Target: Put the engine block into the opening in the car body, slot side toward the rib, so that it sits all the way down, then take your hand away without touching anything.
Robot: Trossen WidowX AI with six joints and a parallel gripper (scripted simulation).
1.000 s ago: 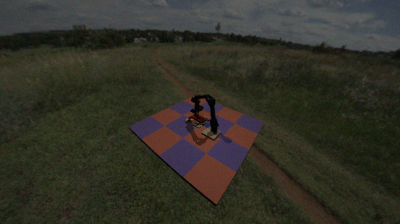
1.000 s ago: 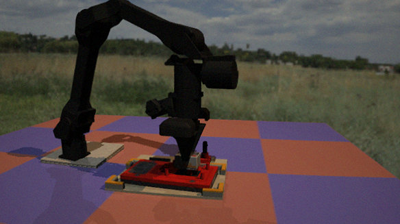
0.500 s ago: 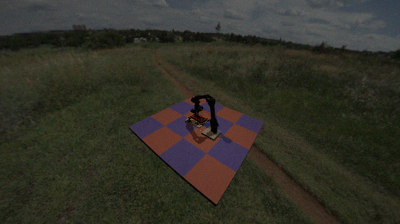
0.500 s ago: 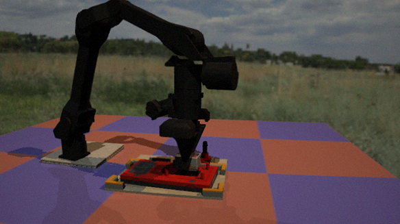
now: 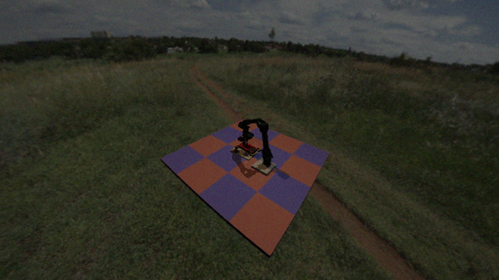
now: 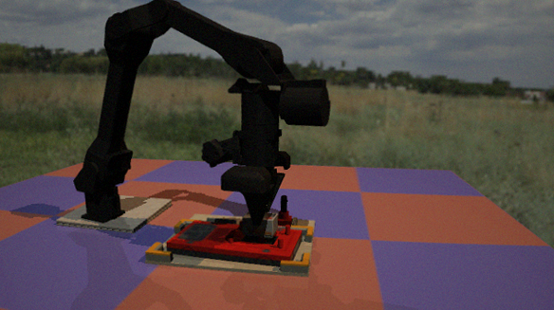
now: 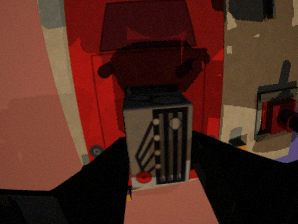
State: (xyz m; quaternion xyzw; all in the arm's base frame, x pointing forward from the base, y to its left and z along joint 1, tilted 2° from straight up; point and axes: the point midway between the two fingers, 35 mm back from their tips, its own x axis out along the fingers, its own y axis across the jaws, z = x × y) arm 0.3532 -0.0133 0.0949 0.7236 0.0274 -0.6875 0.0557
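Note:
My gripper (image 7: pixel 157 141) (image 6: pixel 260 224) is shut on the grey engine block (image 7: pixel 160 143) (image 6: pixel 270 223), a small box with dark stripes on its top face. It holds the block low over the red car body (image 6: pixel 225 243) (image 7: pixel 80 83) (image 5: pixel 247 147), at the dark opening (image 7: pixel 149 63) in the body's middle. In the wrist view the block sits over the opening. In the exterior view the fingers reach down into the body and hide the block's lower part. I cannot tell how deep the block sits.
The car body rests on a tan base plate (image 6: pixel 245 266) with yellow corner pieces (image 6: pixel 155 251). A small red and dark part (image 6: pixel 285 212) (image 7: pixel 280 112) stands on the plate beside the body. The arm's base stands on a grey plate (image 6: pixel 133 217). All sits on a purple and orange chequered floor (image 6: pixel 428 223).

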